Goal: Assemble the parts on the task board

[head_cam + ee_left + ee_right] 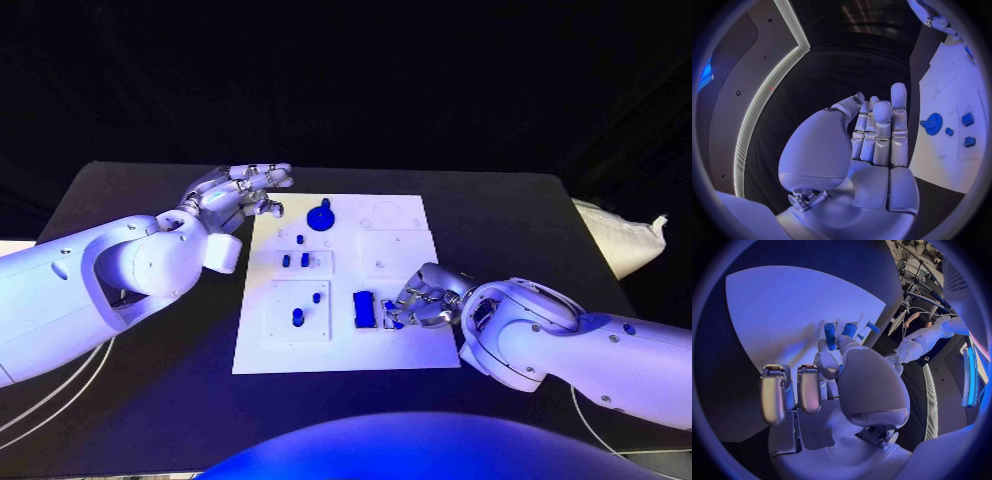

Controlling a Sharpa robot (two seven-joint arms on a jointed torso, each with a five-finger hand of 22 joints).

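Observation:
The white task board (346, 345) lies in the middle of the black table. On it are a blue gear-shaped part (322, 215), small blue pieces (294, 260), two blue pegs (297, 317) and a blue block (364, 309). My right hand (423, 297) hovers low over the board's right half, just right of the block. In the right wrist view its thumb and a finger (826, 362) pinch a blue peg (830, 334); the other fingers are curled. My left hand (238, 190) hovers off the board's far left corner, fingers (881, 125) extended, holding nothing; the gear-shaped part (932, 123) lies beside it.
Bare black table (144, 400) surrounds the board on all sides. A white crumpled cloth or bag (627, 240) lies past the table's right edge. My left forearm (130, 270) stretches along the board's left side.

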